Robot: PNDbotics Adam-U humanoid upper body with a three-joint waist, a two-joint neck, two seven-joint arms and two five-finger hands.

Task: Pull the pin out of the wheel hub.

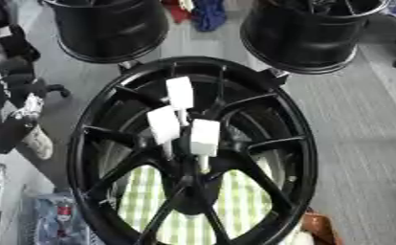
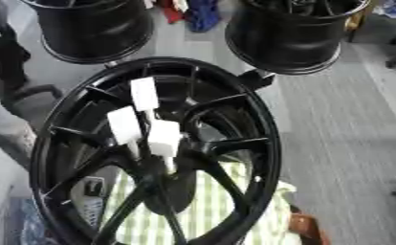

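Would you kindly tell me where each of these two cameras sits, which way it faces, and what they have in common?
Left eye view: sits in the robot's head, looking down at the black spoked wheel hub with three white block-headed pins at its centre; the robot's left hand shows at the left edge.
Right eye view: the other eye of the same head camera, same downward look; a green-and-white checked cloth shows through the spokes; only a sliver of the left hand shows here.
Shared: the hub, the pins, the cloth and two black wheels beyond, slightly shifted sideways between views.

Both eyes look down, seemingly close, on the wheel hub (image 1: 193, 153).
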